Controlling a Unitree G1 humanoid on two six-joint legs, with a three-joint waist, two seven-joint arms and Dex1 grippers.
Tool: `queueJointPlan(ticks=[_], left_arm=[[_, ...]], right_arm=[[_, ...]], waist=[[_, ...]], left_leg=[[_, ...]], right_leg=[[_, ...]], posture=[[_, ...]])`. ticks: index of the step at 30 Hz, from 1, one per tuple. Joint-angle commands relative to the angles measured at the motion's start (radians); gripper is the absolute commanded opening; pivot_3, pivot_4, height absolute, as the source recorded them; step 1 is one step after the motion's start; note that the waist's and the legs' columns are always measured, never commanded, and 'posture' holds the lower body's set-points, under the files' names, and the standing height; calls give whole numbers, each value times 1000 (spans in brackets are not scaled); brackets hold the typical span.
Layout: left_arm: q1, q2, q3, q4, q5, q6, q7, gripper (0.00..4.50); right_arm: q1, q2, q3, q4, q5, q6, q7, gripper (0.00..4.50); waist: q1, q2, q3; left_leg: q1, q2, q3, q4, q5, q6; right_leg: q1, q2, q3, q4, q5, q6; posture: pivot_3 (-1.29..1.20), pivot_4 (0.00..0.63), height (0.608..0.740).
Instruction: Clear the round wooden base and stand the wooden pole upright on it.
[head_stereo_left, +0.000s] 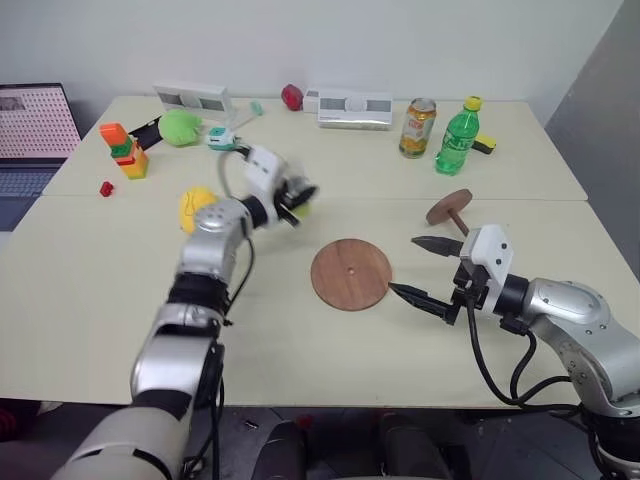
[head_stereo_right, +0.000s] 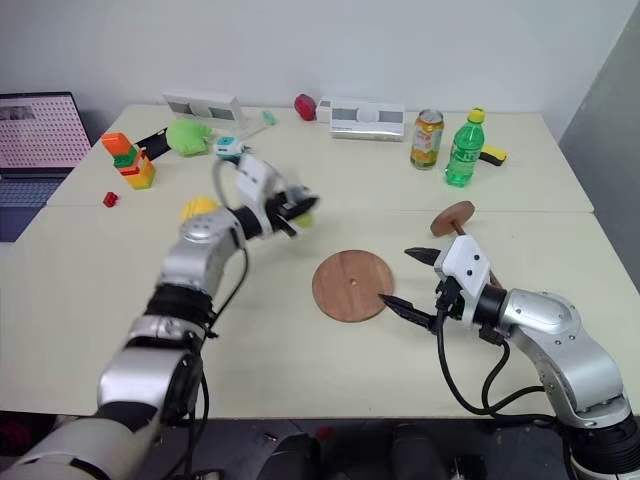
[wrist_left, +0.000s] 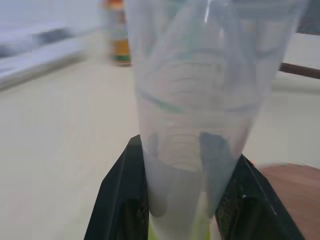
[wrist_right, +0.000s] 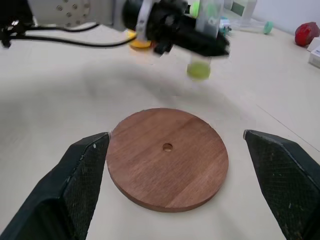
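Note:
The round wooden base (head_stereo_left: 350, 273) lies flat on the table with nothing on it, its small centre hole (wrist_right: 167, 147) showing. My left gripper (head_stereo_left: 298, 198) hangs above the table to the left of and behind the base, shut on a clear plastic tube (wrist_left: 200, 100) with a yellow-green bottom (wrist_right: 200, 69). The wooden pole (head_stereo_left: 452, 209) lies tilted on the table to the right of and behind the base, resting on its disc end. My right gripper (head_stereo_left: 404, 265) stands open just right of the base, fingers pointing at it, holding nothing.
A green bottle (head_stereo_left: 457, 137), a can (head_stereo_left: 417, 127) and a white box (head_stereo_left: 348, 108) stand at the back. A yellow object (head_stereo_left: 196, 205), a green ball (head_stereo_left: 180, 127), stacked blocks (head_stereo_left: 124, 150) and a laptop (head_stereo_left: 35, 135) are on the left.

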Motion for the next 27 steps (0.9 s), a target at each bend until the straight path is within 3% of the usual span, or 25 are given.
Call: queueJointPlan(ticks=[1, 10, 24, 27], left_arm=[[-55, 13, 32, 149, 44, -41, 150, 1213], [-141, -35, 72, 394, 49, -91, 234, 1213], [-91, -19, 84, 400, 57, -64, 171, 4413], [-52, 10, 52, 351, 81, -45, 120, 4465]], right_arm=[[-15, 10, -4, -20, 9, -12, -8, 4500], [-34, 23, 4, -15, 9, -11, -16, 4500], [-59, 26, -14, 3, 7, -12, -25, 4500], [-68, 22, -18, 15, 12, -10, -17, 4500]], waist=[[3, 0, 0], [8, -1, 0], [1, -1, 0], [2, -1, 0]], left_leg=[[0, 0, 0, 0, 0, 0], [-4, -2, -2, 1, 2, -4], [-3, -2, -2, 1, 2, -4], [-3, -2, -2, 1, 2, -4]], right_leg=[[0, 0, -1, 0, 0, 0], [-2, -2, -3, 0, 0, 0], [-3, -2, -2, 1, 0, 0], [-3, -2, -2, 1, 0, 0]], posture=[[0, 150, 740], [0, 150, 740], [0, 150, 740], [0, 150, 740]])
